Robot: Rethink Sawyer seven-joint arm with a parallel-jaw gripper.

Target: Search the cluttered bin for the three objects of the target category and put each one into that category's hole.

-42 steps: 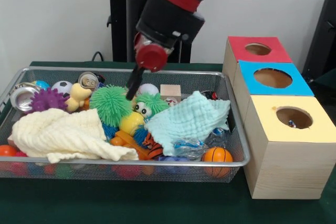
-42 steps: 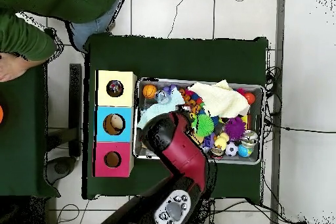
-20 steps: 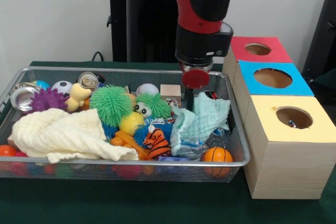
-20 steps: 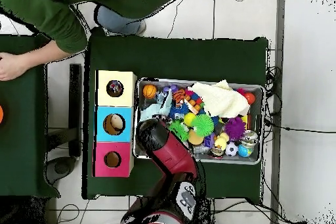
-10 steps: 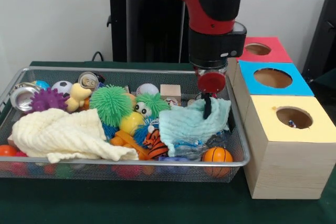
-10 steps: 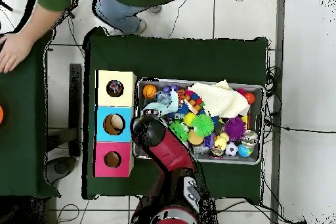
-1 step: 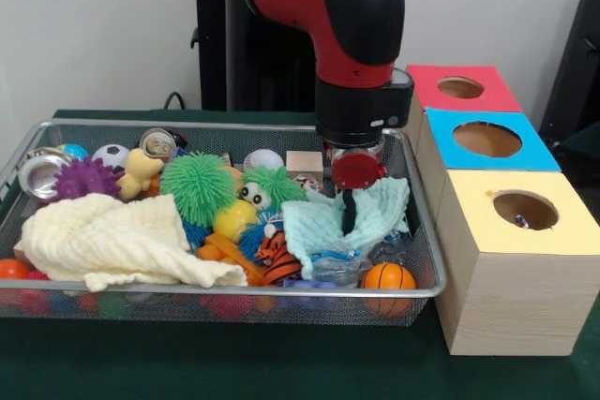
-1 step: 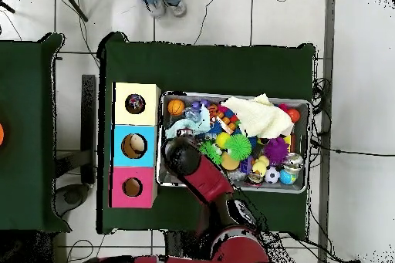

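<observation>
Covering the table [image 7: 281, 362] is a dark green cloth; a pale wall is standing behind it in the front view, and the overhead view is showing a light tiled floor [image 8: 355, 82] with cables trailing across it. A wire mesh bin [image 7: 427, 259] is sitting on the table, just beside three wooden boxes: a yellow-topped box [image 7: 520, 208], a blue-topped box [image 7: 487, 140] and a red-topped box [image 7: 461, 88], each with a round hole. The bin is holding mixed clutter, including a cream cloth [image 7: 103, 241], a green spiky ball [image 7: 195, 186], a purple spiky ball [image 7: 84, 178], an orange ball [image 7: 388, 276] and a wooden cube [image 7: 304, 165].

The pincer [image 7: 349, 213] is pressing down into a light blue cloth [image 7: 328, 222] at the bin's end nearest the boxes; whether it is gripping the cloth cannot be told.

Compared with half a second ago, the arm is standing slightly farther from the boxes, and the person at the overhead view's top edge is now showing only legs and shoes [image 8: 166, 4].
</observation>
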